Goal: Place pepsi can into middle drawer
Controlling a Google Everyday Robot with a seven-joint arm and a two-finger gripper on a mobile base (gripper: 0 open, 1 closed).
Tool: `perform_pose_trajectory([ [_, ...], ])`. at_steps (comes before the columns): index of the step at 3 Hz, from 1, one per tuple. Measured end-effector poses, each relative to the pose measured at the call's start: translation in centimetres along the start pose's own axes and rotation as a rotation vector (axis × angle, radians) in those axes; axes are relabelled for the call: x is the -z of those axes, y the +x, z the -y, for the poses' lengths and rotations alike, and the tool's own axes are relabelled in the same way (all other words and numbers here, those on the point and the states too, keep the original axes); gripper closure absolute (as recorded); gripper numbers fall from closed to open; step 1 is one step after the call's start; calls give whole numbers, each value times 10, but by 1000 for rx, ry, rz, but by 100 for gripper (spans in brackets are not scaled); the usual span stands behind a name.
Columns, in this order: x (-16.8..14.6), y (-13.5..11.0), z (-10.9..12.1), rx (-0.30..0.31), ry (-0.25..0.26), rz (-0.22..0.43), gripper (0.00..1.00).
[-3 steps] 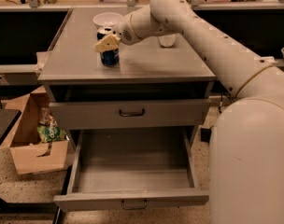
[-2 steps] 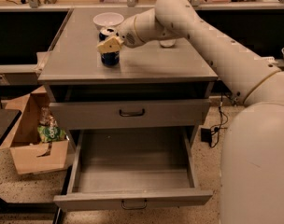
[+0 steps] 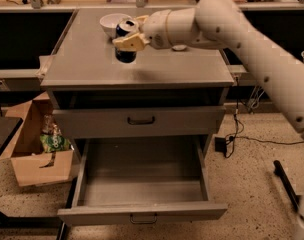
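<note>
The pepsi can point(image 3: 125, 54) is dark blue with a silver top, tilted a little, over the back middle of the grey cabinet top point(image 3: 87, 64). My gripper point(image 3: 128, 40) reaches in from the right and is shut on the can, its pale fingers point(image 3: 133, 42) across the can's side. The can appears raised slightly off the surface. The middle drawer point(image 3: 142, 181) is pulled out wide at the cabinet's bottom, its flat tray floor bare, with a small handle point(image 3: 143, 218) on its front edge.
A white bowl point(image 3: 108, 23) stands right behind the can. A closed grey drawer front point(image 3: 141, 120) with a dark handle sits above the open drawer. A cardboard box point(image 3: 39, 151) is on the floor at left; cables point(image 3: 242, 134) lie at right.
The gripper and the can have moved up and a little right from where the can stood on the cabinet top. The can now tilts.
</note>
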State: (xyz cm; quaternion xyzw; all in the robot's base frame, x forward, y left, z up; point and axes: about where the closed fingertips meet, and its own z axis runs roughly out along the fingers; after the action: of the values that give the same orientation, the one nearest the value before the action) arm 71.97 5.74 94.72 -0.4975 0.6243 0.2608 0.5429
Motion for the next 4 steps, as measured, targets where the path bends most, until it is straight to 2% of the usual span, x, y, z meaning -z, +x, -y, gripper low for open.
perform_pose_trajectory([
  [1,20,-4,2,74,19,23,100],
  [2,13,-2,-1,74,1,17,100],
  [3,7,11,-16,79,-87,16,100],
  [4,16,11,-63,108,-195,40,100],
])
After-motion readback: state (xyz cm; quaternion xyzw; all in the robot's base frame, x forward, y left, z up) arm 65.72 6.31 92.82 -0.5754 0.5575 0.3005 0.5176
